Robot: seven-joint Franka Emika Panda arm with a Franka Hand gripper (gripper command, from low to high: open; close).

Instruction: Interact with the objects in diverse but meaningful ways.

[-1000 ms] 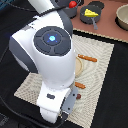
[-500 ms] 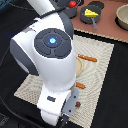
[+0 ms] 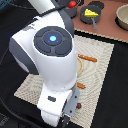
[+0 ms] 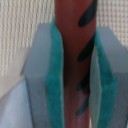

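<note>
Between the two grey jaws with teal pads [image 4: 56, 95], the wrist view shows a thin reddish-brown toy sausage with dark grill stripes [image 4: 75, 55], and the pads press against it from both sides, so the jaws [image 3: 71, 106] are pinching the sausage rather than standing spread. Its long axis runs straight along the gap between the pads, crosswise to the direction in which they squeeze, and it reaches well past the pads at the far end; that is the relation any coming move depends on, since lifting or turning will swing both free ends. From the exterior view, low in the frame and slightly right of centre, the big white arm hides most of the grip, with only a dark reddish sliver visible at the jaws, just above the woven beige placemat [image 3: 97, 65] on the black counter [image 3: 117, 100]. The orange-brown handle of a piece of cutlery lies on the placemat right of centre, well apart from the jaws. Far away at the top of the frame sit a yellow holed cheese wedge [image 3: 91, 12] in a dark bowl [image 3: 86, 19] and a round red tomato [image 3: 73, 4] just beside it. I judge the held piece secure enough to carry, though its smooth round plastic could roll in the pads if tilted.
</note>
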